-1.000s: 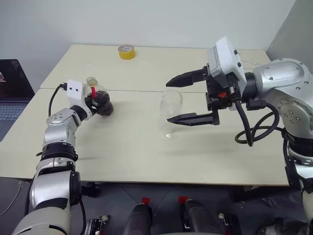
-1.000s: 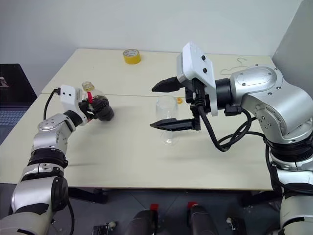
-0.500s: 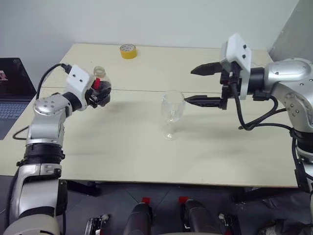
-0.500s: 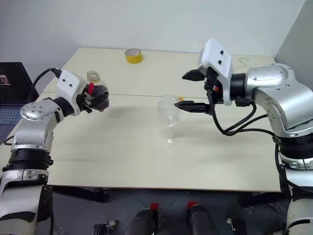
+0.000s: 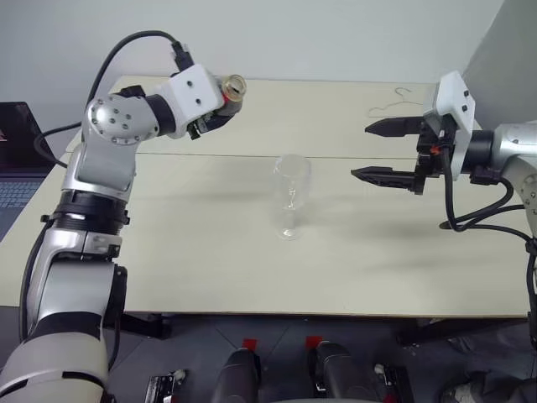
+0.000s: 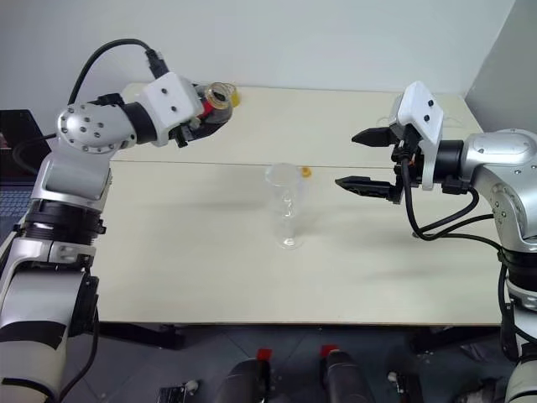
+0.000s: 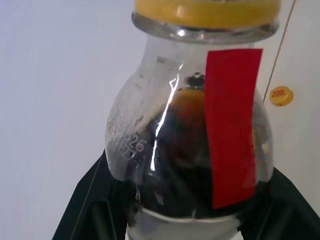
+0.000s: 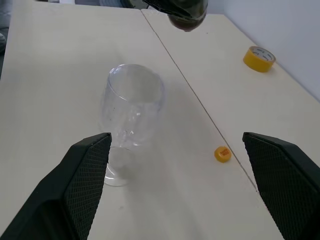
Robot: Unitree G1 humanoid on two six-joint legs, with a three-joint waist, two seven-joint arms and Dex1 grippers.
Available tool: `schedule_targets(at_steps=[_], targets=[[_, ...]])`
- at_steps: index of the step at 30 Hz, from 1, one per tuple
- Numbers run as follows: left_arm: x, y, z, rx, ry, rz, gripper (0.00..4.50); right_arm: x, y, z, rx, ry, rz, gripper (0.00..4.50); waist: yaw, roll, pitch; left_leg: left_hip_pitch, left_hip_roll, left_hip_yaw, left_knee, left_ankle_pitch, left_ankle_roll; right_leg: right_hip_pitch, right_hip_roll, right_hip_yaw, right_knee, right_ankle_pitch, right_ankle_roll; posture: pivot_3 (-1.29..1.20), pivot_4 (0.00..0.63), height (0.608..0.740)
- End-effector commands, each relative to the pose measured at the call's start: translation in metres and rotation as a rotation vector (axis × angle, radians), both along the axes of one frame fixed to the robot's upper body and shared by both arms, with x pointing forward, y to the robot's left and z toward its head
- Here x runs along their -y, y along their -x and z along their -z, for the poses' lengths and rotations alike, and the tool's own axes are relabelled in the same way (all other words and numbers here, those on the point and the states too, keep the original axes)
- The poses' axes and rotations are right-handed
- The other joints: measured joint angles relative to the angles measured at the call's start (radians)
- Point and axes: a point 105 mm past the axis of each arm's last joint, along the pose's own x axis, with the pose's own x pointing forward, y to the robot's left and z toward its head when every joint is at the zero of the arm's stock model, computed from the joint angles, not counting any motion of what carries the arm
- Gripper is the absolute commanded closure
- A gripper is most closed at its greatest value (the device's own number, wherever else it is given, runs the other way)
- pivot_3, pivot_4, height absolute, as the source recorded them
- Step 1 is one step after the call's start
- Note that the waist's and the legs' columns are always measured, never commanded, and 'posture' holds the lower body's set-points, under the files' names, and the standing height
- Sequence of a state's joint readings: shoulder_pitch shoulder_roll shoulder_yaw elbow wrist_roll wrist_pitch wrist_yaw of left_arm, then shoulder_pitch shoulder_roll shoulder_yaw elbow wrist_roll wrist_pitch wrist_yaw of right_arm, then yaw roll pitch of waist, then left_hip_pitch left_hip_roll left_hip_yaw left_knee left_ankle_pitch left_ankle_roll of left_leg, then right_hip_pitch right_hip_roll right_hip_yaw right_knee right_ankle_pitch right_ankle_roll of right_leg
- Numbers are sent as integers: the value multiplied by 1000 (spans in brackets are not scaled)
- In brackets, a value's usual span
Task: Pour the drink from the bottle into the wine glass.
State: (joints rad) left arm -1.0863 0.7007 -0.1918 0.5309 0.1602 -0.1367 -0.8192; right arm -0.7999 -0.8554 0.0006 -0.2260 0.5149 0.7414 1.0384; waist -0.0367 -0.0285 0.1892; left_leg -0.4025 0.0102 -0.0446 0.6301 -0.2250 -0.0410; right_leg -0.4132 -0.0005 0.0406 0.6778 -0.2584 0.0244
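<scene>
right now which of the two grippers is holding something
The left gripper, shut on the bottle; the right gripper hangs open and empty.

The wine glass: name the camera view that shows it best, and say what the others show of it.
The right wrist view: the wine glass stands close, its empty bowl seen between that gripper's open fingers. Both eye views show it whole, bowl, stem and foot, but small at mid-table.
</scene>
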Motion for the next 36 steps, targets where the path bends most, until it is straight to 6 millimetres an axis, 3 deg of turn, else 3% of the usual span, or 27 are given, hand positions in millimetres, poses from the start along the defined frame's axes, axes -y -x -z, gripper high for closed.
schedule_targets(at_steps=[1,11,36], targets=[[14,2,-23,90,-35,55,1964,-4,9,-15,65,-27,-19,0,0,0,0,0,0,0,0,0,0,0,0,0,0,0,0,0,150,740],[44,1,-17,105,-108,154,1964,-10,14,-14,63,-49,-20,0,5,0,0,-7,0,0,2,0,0,-6,-1,0,1,0,0,0,150,740],[75,6,8,176,-317,259,1964,-22,19,-9,51,-69,-43,0,5,0,0,-15,0,-3,15,0,0,-8,-1,-2,3,5,-2,0,150,740]])
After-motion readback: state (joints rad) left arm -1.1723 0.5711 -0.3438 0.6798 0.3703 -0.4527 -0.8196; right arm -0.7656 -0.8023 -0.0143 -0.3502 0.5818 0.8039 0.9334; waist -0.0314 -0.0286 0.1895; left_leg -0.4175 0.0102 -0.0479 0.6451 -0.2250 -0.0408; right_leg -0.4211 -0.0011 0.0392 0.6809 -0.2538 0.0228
